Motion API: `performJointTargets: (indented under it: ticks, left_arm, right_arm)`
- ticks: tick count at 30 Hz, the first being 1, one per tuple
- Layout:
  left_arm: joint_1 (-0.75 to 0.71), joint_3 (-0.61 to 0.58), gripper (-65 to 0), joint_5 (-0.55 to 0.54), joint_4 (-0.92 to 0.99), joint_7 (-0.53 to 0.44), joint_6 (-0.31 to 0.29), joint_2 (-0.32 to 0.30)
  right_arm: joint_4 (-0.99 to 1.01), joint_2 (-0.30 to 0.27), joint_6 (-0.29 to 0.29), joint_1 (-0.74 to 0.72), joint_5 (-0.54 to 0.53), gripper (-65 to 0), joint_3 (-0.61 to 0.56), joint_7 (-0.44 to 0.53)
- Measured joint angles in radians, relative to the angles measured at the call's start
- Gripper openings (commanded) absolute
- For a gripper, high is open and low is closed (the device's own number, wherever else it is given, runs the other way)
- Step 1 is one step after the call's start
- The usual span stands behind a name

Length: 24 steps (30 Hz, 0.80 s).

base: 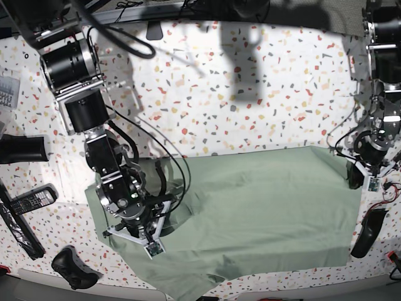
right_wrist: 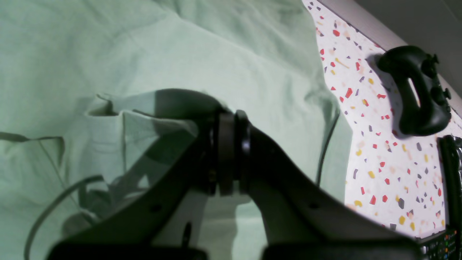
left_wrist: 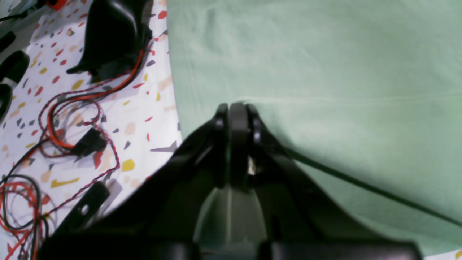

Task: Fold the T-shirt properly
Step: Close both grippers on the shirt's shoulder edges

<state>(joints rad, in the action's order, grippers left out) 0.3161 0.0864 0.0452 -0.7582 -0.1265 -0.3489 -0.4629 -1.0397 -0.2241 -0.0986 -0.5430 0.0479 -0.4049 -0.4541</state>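
T-shirt (base: 250, 207): pale sage-green, spread across the near half of the speckled table (base: 250, 94), its lower edge partly cut off by the base view's bottom border; collar and buttons cannot be made out from above. Left gripper (left_wrist: 236, 108): jaws pressed together at the shirt's edge, on a faint crease line; whether cloth lies between them is hidden by the fingers themselves. In the base view this arm sits at the shirt's right border, its tips too small to read. Right gripper (right_wrist: 229, 119): jaws closed, a folded flap of the shirt bunched just beside and partly behind the tips, so a pinch on fabric is likely but not plainly shown; the arm's own body blocks the lower part of that wrist view. Loose items: red and black wires (left_wrist: 65, 119) on the table beside the shirt, tangled and running out of frame; a black game controller (right_wrist: 415, 94) near the table edge, apart from the shirt; a remote control (base: 28, 200) at the base view's left, half cut off. Dark shadows across the table's far side obscure the pattern there.
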Motion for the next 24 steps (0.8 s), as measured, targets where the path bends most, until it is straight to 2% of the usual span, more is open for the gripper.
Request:
performJointTargets:
  ticks: [4, 6, 12, 23, 24]
  left_arm:
    - [0.0, 0.0, -65.0, 0.066, 0.0, 0.0, 0.0, 0.0]
    - [0.0, 0.0, -65.0, 0.088, 0.0, 0.0, 0.0, 0.0]
    - [0.0, 0.0, -65.0, 0.091, 0.0, 0.0, 0.084, 0.0]
    - [0.0, 0.0, -65.0, 0.091, 0.0, 0.0, 0.087, 0.0]
    - [0.0, 0.0, -65.0, 0.091, 0.0, 0.0, 0.087, 0.0]
  right_arm:
    - [0.0, 0.0, 0.108, 0.0, 0.008, -65.0, 0.0, -0.02]
    - [0.0, 0.0, 0.126, 0.0, 0.047, -65.0, 0.001, -0.035]
    - [0.0, 0.0, 0.125, 0.0, 0.05, -65.0, 0.001, -0.045]
    - [0.0, 0.0, 0.125, 0.0, 0.05, -65.0, 0.001, -0.019]
    - [0.0, 0.0, 0.125, 0.0, 0.05, -61.7, 0.001, 0.003]
